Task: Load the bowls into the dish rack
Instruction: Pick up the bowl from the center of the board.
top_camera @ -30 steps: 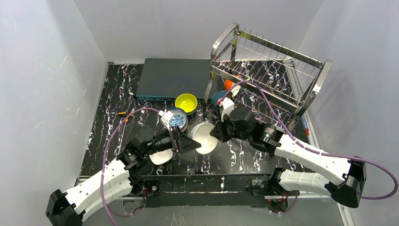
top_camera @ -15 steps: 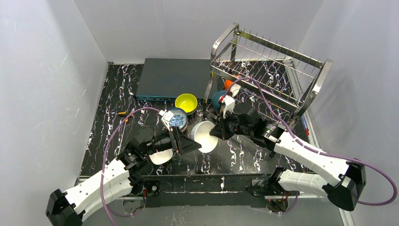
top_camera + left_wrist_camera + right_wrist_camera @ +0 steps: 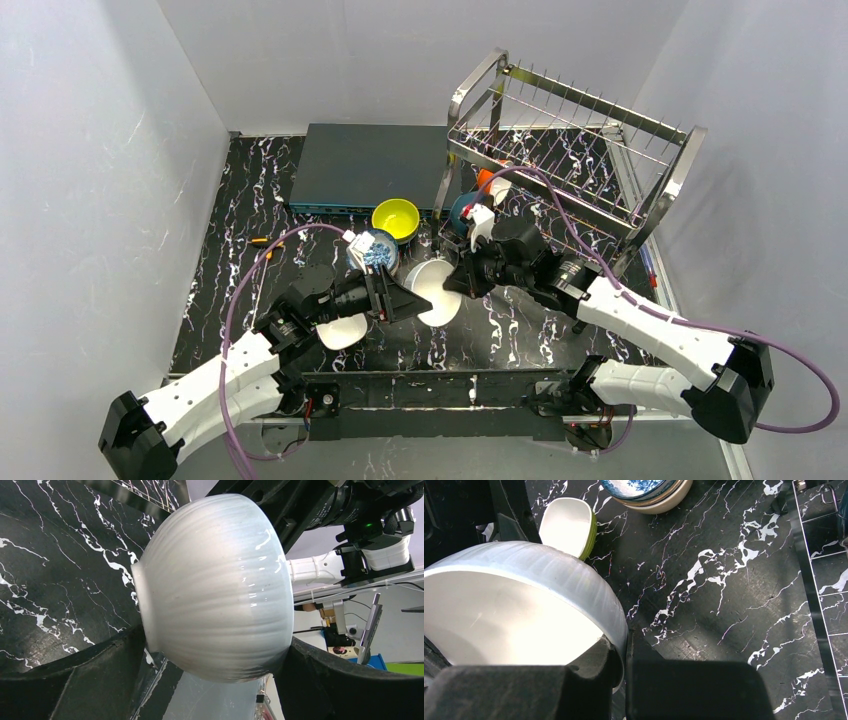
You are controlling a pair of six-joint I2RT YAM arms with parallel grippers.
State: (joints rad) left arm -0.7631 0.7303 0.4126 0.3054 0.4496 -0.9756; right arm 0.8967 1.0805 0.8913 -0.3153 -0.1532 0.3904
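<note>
Top view, centre: the right tool [image 3: 462,280] holds the white bowl [image 3: 435,290] tilted over the desk [image 3: 250,200], short of the dish rack [image 3: 600,130] at upper right. Judged next: carry it there. Left wrist: the left tool [image 3: 217,645] spreads wide beside the bowl, contact unclear. Right wrist: the jaws pinch the rim, and the rack is mostly cut off.

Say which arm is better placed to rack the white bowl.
Right. The right pincer is shut on the rim of the white bowl, near the dish rack; the left pincer is spread wide around it.
</note>
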